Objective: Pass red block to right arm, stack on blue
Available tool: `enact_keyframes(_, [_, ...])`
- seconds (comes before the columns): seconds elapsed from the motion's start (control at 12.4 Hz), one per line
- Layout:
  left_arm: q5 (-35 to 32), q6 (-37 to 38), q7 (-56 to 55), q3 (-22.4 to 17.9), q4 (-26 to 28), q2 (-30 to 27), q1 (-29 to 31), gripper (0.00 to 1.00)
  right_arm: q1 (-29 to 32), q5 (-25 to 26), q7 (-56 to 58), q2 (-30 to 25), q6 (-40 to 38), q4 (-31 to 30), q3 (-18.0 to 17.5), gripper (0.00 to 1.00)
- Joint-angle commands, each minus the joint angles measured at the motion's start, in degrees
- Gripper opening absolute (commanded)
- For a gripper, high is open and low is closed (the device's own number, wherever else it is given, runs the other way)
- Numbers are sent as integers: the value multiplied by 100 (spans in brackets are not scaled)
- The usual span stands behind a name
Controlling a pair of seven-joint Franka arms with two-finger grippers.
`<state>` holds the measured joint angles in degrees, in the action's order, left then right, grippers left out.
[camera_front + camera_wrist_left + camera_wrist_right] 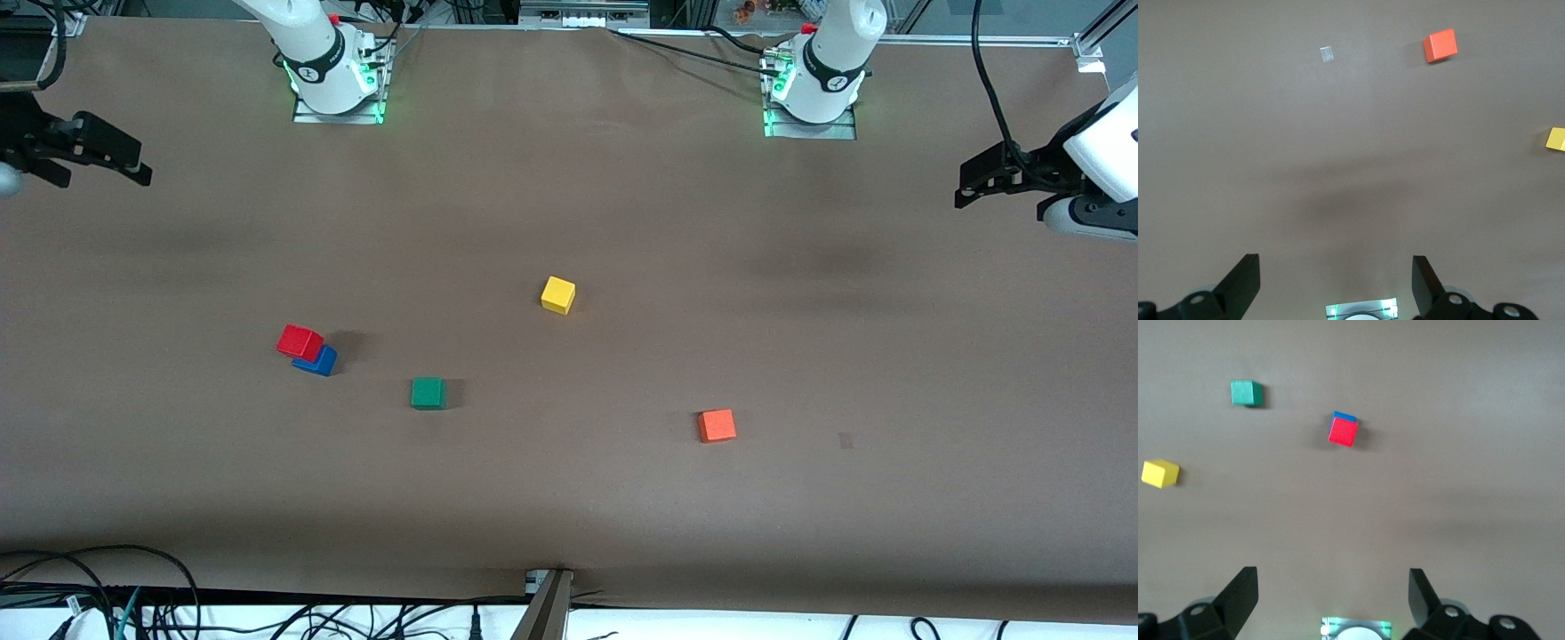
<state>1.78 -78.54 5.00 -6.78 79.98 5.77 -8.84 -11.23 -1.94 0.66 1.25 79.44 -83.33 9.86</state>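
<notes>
Red block's sitting on the blue one, both arms parked out at the edges.

In the front view the red block (pixel 299 341) rests on top of the blue cube (pixel 317 360), a bit skewed so the blue pokes out underneath, in the left-middle of the frame. The green cube (pixel 428 393) is lower and toward centre, the yellow cube (pixel 558 294) is mid-frame, and the orange cube (pixel 717 425) is lower right. The right gripper (pixel 138 171) hangs at the upper left edge over bare table (pixel 622 516), fingers (pixel 1238 593) spread wide with nothing between them. The left gripper (pixel 965 191) sits at the upper right edge, fingers (pixel 1241 283) also spread and holding nothing.
</notes>
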Motion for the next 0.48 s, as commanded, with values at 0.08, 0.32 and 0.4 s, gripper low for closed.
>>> enact_keyframes(0.08, [-72,-30,-25,19,-27,12,5,100,51,142,250,181,-60,0,-55,100])
enact_keyframes(0.32, [-81,-13,-34,27,-27,3,5,100,60,142,233,244,-34,36,-55,100])
enact_keyframes(0.4, [-81,-12,-34,19,-27,12,5,100,42,159,233,244,-25,36,-55,100])
